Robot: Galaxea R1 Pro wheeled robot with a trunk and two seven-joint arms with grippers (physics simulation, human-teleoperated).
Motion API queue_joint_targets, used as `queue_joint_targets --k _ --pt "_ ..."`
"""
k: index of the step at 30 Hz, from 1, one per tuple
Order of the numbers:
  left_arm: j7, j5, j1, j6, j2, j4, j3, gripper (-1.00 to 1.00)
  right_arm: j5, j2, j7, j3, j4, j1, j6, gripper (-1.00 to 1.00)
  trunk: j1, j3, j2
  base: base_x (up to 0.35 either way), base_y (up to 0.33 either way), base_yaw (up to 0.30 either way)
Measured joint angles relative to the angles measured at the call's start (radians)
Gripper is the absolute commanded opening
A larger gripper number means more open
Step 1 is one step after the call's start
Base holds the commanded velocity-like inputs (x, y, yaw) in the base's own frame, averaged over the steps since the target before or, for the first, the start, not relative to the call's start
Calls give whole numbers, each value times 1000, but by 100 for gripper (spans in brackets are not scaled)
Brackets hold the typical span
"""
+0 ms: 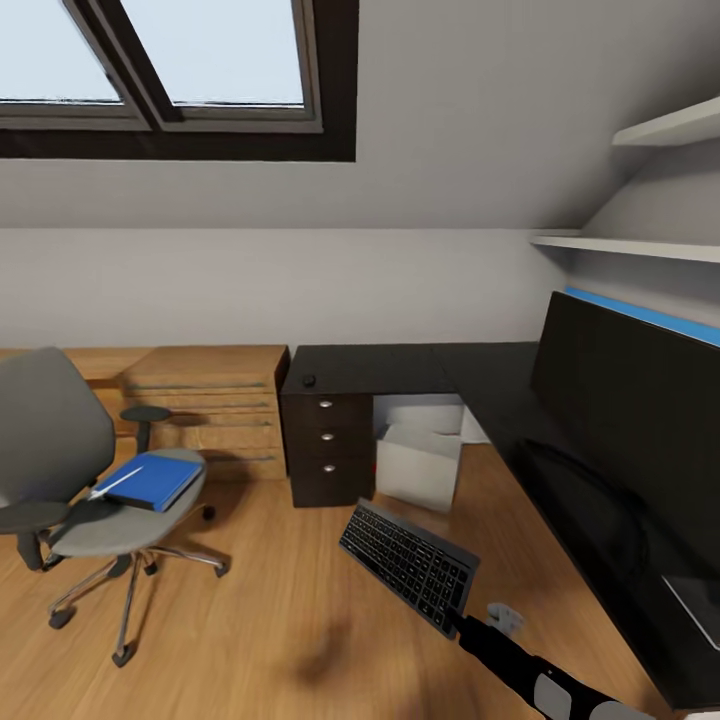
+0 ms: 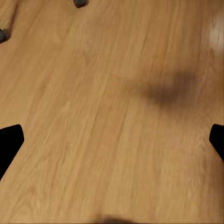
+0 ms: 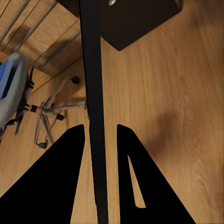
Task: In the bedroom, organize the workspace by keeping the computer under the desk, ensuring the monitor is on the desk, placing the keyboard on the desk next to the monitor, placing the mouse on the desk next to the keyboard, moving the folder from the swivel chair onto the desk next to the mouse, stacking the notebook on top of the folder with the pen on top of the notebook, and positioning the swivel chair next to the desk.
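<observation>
My right gripper (image 1: 462, 622) is shut on the black keyboard (image 1: 405, 563), holding it tilted in the air above the floor in front of the black desk (image 1: 400, 366). In the right wrist view the keyboard (image 3: 92, 84) runs edge-on between the fingers (image 3: 60, 186). The monitor (image 1: 630, 400) stands on the desk's right wing. The mouse (image 1: 309, 380) lies above the drawer unit (image 1: 327, 445). The grey computer (image 1: 420, 468) sits under the desk. The swivel chair (image 1: 60, 450) at the left carries the blue folder (image 1: 158, 480) with the pen (image 1: 118, 483) on it. A dark patch beside the folder could be the notebook; I cannot tell. My left gripper (image 2: 114, 140) is open over bare floor.
A light-wood drawer chest (image 1: 210, 405) stands against the wall between chair and desk. A blue panel (image 1: 650, 315) rises behind the monitor, with white shelves (image 1: 660, 130) above. Wooden floor (image 1: 280, 620) stretches between the chair and the desk.
</observation>
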Motion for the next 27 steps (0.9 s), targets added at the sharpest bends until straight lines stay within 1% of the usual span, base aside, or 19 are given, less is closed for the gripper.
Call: queue_joint_targets --k 10,19,27 --pt "0 0 0 0 0 0 0 100 1 -8 0 0 -1 0 -1 -100 0 0 0 331 3 0" --pt "0 0 1 0 0 0 0 100 1 -10 0 0 -1 0 -2 -100 0 0 0 333 6 0" --pt "0 0 0 0 0 0 0 100 2 -10 0 0 -1 0 -1 -100 0 0 0 309 166 0"
